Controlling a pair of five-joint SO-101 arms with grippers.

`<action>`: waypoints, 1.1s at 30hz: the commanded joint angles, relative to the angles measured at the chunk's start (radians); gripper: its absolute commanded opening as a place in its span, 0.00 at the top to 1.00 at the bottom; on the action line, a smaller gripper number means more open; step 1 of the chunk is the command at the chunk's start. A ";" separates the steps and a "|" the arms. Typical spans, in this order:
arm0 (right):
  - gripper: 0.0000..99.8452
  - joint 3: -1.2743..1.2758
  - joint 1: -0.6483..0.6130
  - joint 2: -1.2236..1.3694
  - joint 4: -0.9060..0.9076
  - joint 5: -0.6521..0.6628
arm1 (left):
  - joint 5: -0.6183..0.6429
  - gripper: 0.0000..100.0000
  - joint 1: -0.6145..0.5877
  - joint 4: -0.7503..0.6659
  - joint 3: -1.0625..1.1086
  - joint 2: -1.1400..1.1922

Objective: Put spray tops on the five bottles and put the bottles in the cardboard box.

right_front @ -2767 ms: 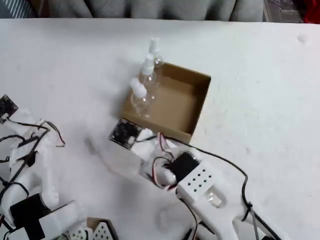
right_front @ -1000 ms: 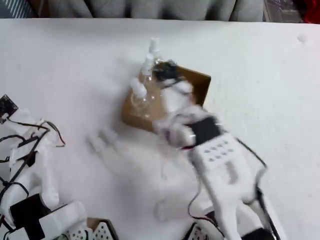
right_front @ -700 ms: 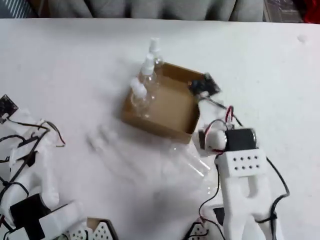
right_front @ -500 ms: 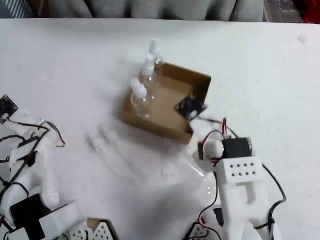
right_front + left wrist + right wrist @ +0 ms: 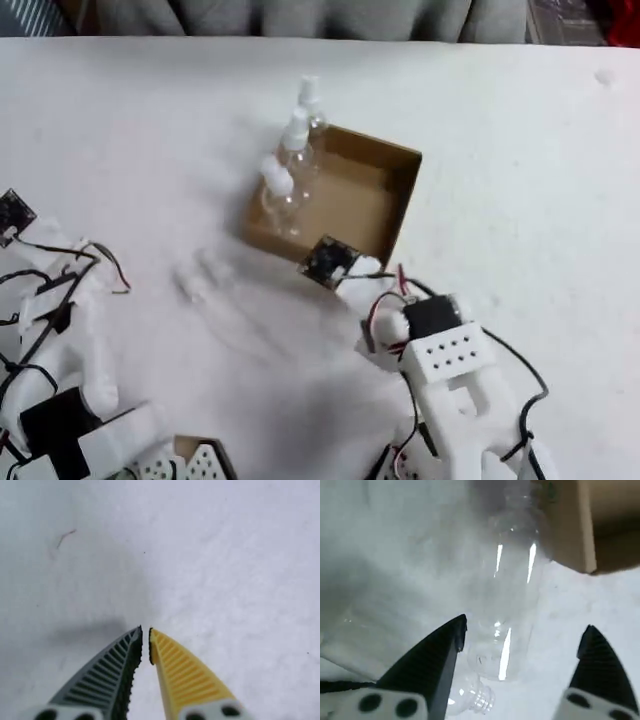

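Well left of the box (image 5: 404,196), the left arm (image 5: 62,405) lies folded, left pincer (image 5: 145,630) together above the bench (image 5: 225,555). Three topped bottles (image 5: 283,195) line the box's left wall. The right arm (image 5: 452,385) stretches to its near wall, right pincer (image 5: 526,625) wide apart over a topless bottle (image 5: 512,580) lying there.

Right hand (image 5: 526,625) gapes wide, left hand (image 5: 145,629) pinched closed.
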 commanded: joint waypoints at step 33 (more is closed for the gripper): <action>0.98 -0.066 0.615 -0.018 0.042 0.598 | 0.002 0.98 0.007 -0.018 -0.046 0.008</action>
